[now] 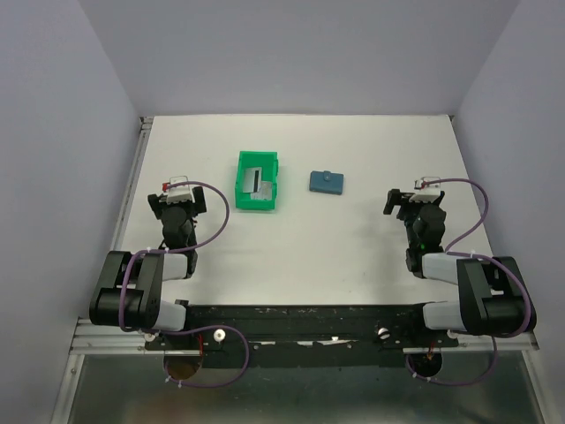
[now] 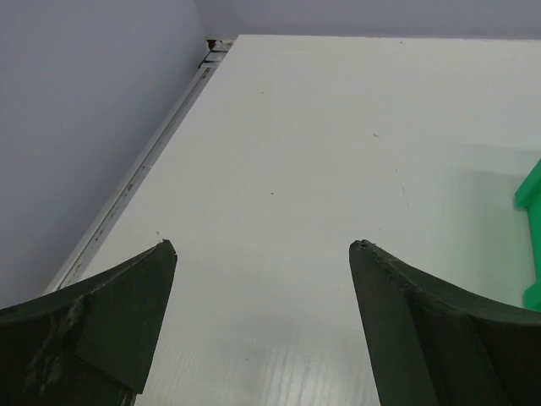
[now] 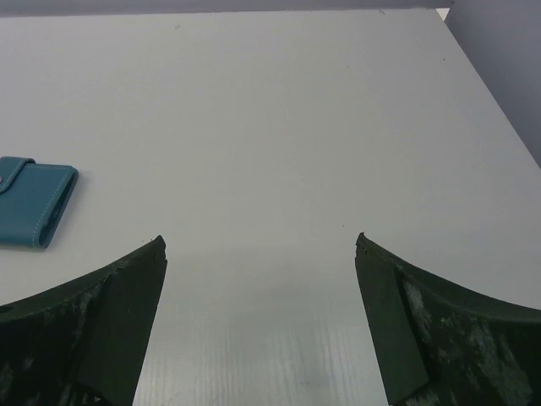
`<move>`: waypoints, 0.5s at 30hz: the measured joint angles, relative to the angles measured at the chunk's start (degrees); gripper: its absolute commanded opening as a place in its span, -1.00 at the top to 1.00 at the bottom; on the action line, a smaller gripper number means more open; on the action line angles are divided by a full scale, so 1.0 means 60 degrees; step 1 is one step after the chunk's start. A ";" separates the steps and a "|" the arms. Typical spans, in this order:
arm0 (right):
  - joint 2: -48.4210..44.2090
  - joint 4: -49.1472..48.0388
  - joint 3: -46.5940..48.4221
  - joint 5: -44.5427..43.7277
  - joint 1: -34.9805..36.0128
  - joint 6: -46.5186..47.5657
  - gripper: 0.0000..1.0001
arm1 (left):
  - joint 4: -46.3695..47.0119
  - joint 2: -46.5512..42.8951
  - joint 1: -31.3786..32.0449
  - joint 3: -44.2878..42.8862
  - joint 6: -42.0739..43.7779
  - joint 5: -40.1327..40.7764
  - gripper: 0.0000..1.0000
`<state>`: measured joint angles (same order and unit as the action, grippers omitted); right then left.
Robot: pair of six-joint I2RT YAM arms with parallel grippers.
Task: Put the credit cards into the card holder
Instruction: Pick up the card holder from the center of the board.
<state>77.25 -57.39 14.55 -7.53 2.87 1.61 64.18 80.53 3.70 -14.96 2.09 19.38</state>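
On the white table (image 1: 353, 247) the card holder (image 1: 326, 181) lies crosswise (both end effectors (image 2: 264, 245) (image 3: 260, 238) gape empty).

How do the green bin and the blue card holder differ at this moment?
The green bin is an open box with the credit cards lying inside; the card holder is a flat slate-blue wallet, folded shut. The bin is larger and sits left of the holder. Both rest on the white table, apart from each other.
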 measured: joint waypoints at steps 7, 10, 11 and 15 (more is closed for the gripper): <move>0.0000 0.0000 0.0000 0.0000 0.0000 0.0000 -1.00 | 0.0000 0.0000 0.0000 0.0000 0.0000 0.0000 -0.98; 0.0000 0.0000 0.0000 0.0000 0.0000 0.0000 -1.00 | 0.0000 0.0000 0.0000 0.0000 0.0000 0.0000 -0.98; 0.0000 0.0000 0.0000 -0.0007 0.0000 0.0000 -1.00 | 0.0000 0.0000 0.0000 0.0000 0.0000 0.0000 -0.98; -0.0772 0.1432 0.0328 -0.0124 0.0000 -0.0102 -1.00 | 0.0004 0.0000 0.0000 0.0000 0.0004 0.0000 -0.98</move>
<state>72.62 -48.80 16.51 -8.27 2.87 0.99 64.20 80.53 3.70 -14.96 2.11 19.38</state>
